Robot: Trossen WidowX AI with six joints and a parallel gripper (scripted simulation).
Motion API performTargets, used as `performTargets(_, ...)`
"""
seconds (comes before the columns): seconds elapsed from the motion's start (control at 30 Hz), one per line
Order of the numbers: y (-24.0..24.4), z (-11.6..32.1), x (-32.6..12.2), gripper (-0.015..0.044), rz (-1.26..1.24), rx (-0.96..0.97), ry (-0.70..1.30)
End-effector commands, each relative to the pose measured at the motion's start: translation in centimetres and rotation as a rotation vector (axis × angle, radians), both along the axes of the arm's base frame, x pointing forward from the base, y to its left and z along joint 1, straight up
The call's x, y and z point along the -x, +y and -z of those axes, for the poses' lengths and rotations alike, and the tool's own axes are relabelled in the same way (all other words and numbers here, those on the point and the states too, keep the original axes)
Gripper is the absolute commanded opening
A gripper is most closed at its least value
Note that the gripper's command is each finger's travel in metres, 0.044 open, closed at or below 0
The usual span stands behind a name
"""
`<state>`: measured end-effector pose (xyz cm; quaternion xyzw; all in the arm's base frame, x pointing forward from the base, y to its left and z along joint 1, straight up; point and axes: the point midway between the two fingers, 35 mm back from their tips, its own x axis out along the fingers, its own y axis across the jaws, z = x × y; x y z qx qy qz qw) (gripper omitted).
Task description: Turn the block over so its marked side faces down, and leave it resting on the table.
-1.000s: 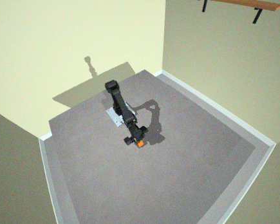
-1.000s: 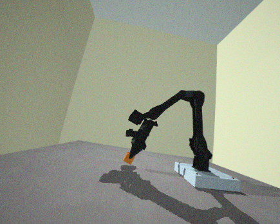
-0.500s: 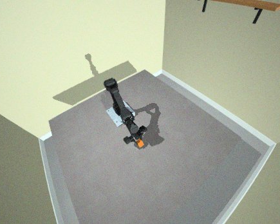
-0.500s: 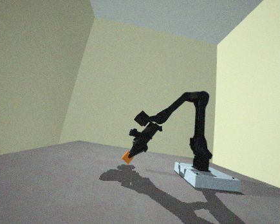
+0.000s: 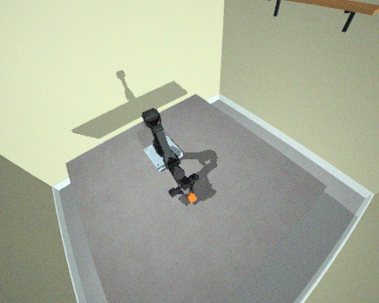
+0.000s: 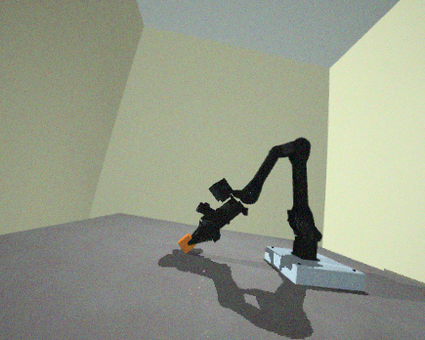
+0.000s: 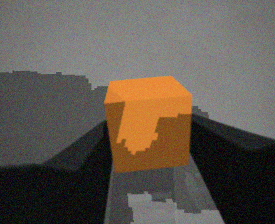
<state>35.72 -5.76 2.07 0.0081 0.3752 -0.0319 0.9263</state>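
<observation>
One block (image 5: 191, 198), orange, sits at the tip of my hand (image 5: 185, 192) when seen from above, just past my fingers and over my own shadow on the grey counter (image 5: 257, 218). No containers show anywhere here, so nothing is in anything.

From the side, my hand (image 6: 196, 238) slants down and forward, and the block (image 6: 185, 242) is tilted in it, one low corner at or just above the counter (image 6: 83, 283); I cannot tell whether it touches. My judgement is that I am partway through the turn.

From my wrist, the block (image 7: 149, 122) fills the gap ahead of me, pinched on both flanks by my dark fingers, which stand about half apart and press on it. No mark shows on the faces toward me, so I cannot say which way the marked side points.

What could go wrong: the hold is out near the fingertips, so the block may pivot or slip as I rotate. Letting go while it is tilted on a corner could let it tumble onto the wrong face. Pressing lower could jam that corner into the counter.
</observation>
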Motion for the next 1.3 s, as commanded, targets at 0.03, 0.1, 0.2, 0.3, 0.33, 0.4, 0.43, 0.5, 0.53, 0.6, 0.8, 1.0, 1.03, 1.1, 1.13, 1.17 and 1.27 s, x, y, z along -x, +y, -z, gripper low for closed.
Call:
performTargets(0.03,0.1,0.8,0.3,0.0,-0.001,-0.004,-0.051)
performTargets(0.1,0.1,0.9,0.4,0.0,-0.001,-0.002,-0.079)
performTargets(0.2,0.2,1.0,0.6,0.0,-0.002,0.001,-0.122)
performTargets(0.3,0.2,1.0,0.9,0.0,-0.003,0.004,-0.165)
performTargets(0.33,0.2,1.0,1.0,0.0,-0.004,0.005,-0.179)
performTargets(0.4,0.3,0.9,1.2,0.0,-0.005,0.007,-0.207)
performTargets(0.43,0.3,0.9,1.3,0.0,-0.005,0.009,-0.222)
performTargets(0.5,0.4,0.8,1.6,0.0,-0.006,0.012,-0.25)
performTargets(0.53,0.4,0.7,1.8,0.0,-0.007,0.013,-0.261)
performTargets(0.6,0.4,0.7,1.9,0.0,-0.007,0.014,-0.27)
performTargets(0.8,0.4,0.4,1.9,0.0,-0.007,0.016,-0.299)
performTargets(1.0,0.4,0.4,1.9,0.0,-0.007,0.016,-0.299)
performTargets(1.03,0.4,0.4,1.9,0.0,-0.007,0.016,-0.299)
performTargets(1.1,0.4,0.4,1.9,0.0,-0.007,0.016,-0.299)
performTargets(1.13,0.4,0.4,1.9,0.0,-0.007,0.016,-0.299)
performTargets(1.17,0.4,0.4,1.9,0.0,-0.007,0.016,-0.299)
performTargets(1.27,0.4,0.4,1.9,0.0079,-0.007,0.016,-0.299)
